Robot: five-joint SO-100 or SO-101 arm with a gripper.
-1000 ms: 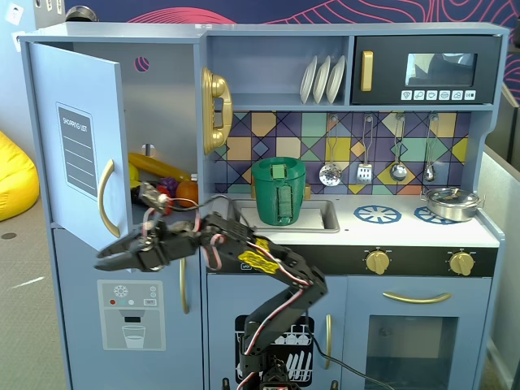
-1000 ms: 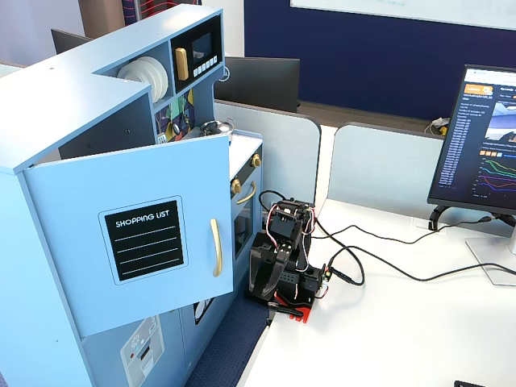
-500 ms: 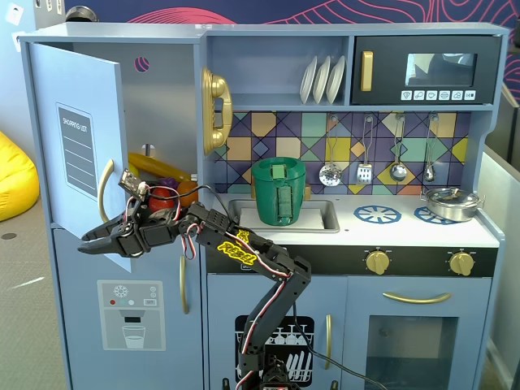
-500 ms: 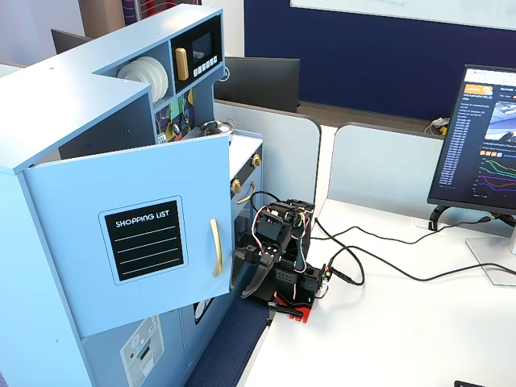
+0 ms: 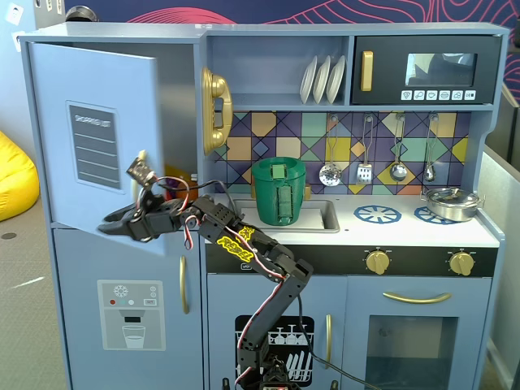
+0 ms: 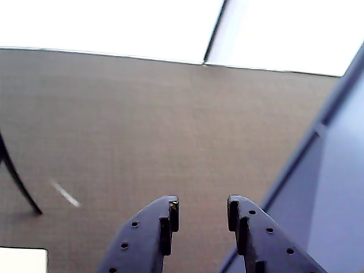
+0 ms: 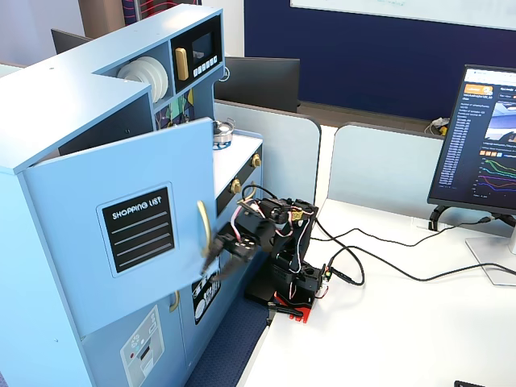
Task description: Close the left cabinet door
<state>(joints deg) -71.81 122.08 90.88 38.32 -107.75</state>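
Observation:
The left cabinet door (image 5: pixel 106 138) is light blue with a black "SHOPPING LIST" panel, and it stands part open at the kitchen's upper left. It also shows in a fixed view from the side (image 7: pixel 121 242), with its gold handle (image 7: pixel 203 226) on the free edge. My gripper (image 5: pixel 110 225) reaches left in front of the door's lower free corner, just below the handle (image 7: pixel 210 264). In the wrist view my gripper (image 6: pixel 202 213) is open and empty, over grey carpet. I cannot tell whether it touches the door.
Below is the blue door with the water-dispenser graphic (image 5: pixel 130 313). A gold phone (image 5: pixel 215 110) hangs beside the opening and a green pot (image 5: pixel 279 191) sits in the sink. A blue panel (image 6: pixel 341 187) fills the wrist view's right. A monitor (image 7: pixel 484 137) and cables lie on the white table (image 7: pixel 387 339).

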